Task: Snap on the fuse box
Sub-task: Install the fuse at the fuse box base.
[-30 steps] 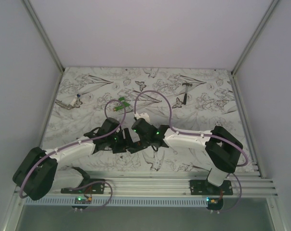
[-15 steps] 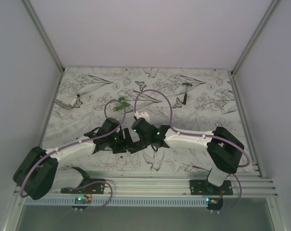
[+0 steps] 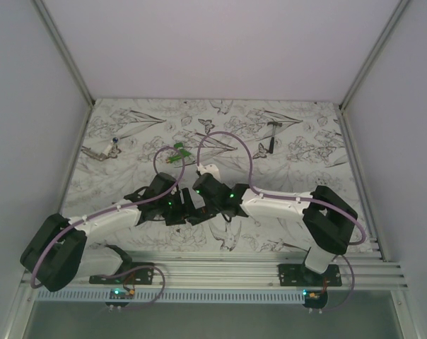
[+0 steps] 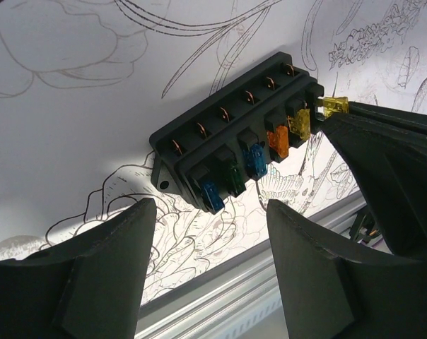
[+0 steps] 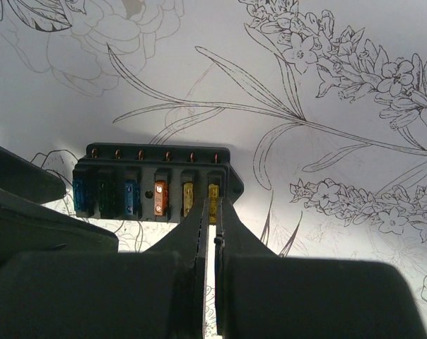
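The fuse box (image 4: 227,134) is a black oblong holder lying flat on the flower-print table, with blue, green, orange and yellow fuses in its slots. My left gripper (image 4: 210,208) is open just short of its near end, touching nothing. The fuse box (image 5: 153,169) also shows in the right wrist view. There my right gripper (image 5: 212,212) is shut on a yellow fuse (image 5: 213,198) at the end slot. The same yellow fuse (image 4: 335,106) pokes out of the right fingers (image 4: 383,141) in the left wrist view. From above, the box shows partly between the two grippers.
A small green piece (image 3: 177,157) lies beyond the grippers. A dark hammer-shaped tool (image 3: 264,147) lies at the back right, a small metal object (image 3: 100,150) at the far left. An aluminium rail (image 3: 220,265) runs along the near table edge.
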`<action>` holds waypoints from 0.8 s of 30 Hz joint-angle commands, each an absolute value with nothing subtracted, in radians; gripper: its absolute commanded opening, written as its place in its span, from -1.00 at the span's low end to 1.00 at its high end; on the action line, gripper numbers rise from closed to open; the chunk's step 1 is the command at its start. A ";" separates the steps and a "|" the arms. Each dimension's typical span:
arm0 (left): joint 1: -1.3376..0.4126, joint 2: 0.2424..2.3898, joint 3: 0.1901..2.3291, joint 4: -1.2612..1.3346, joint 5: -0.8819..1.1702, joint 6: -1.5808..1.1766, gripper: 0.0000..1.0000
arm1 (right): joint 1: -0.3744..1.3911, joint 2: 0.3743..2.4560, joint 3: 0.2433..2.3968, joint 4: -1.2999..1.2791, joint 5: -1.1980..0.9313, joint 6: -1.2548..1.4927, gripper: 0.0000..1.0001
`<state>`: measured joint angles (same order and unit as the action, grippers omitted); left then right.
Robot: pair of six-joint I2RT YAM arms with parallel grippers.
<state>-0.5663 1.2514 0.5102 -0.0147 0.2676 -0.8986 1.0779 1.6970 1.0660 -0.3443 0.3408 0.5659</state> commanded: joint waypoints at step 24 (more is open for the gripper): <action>-0.558 1.261 0.525 -0.006 0.278 -0.920 0.31 | 1.089 1.747 1.050 -0.319 0.354 0.584 -0.94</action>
<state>-0.5663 1.2522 0.5133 0.0002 0.2676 -0.9085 1.0779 1.7176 1.0637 -0.3237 0.3500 0.5652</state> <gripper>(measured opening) 0.657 0.029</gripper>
